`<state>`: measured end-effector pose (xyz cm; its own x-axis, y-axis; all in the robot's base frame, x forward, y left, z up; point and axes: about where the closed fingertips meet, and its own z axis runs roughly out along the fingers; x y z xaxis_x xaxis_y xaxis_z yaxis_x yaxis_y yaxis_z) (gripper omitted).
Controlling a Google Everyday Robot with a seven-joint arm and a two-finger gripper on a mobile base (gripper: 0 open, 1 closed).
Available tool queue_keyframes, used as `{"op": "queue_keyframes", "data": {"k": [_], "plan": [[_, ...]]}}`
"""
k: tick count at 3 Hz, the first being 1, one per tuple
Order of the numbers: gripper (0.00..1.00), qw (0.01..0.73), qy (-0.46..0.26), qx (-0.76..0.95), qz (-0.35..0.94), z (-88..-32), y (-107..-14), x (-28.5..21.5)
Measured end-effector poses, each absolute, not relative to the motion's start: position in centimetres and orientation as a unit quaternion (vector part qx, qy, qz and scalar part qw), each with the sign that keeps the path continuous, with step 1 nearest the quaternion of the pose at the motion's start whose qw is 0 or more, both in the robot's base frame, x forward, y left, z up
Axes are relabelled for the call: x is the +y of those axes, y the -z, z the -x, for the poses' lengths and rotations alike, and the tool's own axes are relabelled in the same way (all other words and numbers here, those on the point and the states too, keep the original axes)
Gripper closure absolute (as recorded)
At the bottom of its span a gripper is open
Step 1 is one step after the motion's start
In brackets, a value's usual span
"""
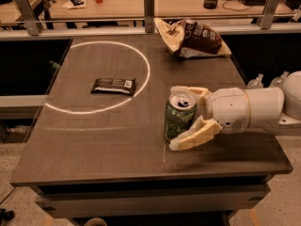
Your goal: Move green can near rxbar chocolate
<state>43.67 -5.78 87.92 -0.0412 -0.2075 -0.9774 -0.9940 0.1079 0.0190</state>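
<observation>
The can stands upright on the right front part of the table, its silver top and pull tab showing, well apart from the bar. The gripper reaches in from the right at can height, and its jaws are spread with one pale finger behind the can near its rim and the other in front, low by its base. So the can sits between the fingers, but they look open around it rather than clamped. Whether either one touches the metal cannot be told. The bar lies flat to the left and farther back, inside a white ring marked on the table top, close to the ring's right side. A crumpled snack bag rests at the far right edge, clear of both. As I judge it, the task is at its early stage. The approach is made and the can is bracketed, yet nothing is lifted or shifted toward the bar. Left to do are closing on the can, carrying it left and back across the bare stretch, setting it down upright just beside the bar, and letting go.
</observation>
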Motion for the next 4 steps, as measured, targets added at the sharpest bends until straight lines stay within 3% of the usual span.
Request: {"op": "queue_keyframes", "data": {"k": [3, 4], "plan": [[0.87, 0.487, -0.445, 0.542, 0.521, -43.6, -88.6, -4.3], [1.0, 0.496, -0.427, 0.542, 0.527, -45.1, -89.8, -2.8]]}}
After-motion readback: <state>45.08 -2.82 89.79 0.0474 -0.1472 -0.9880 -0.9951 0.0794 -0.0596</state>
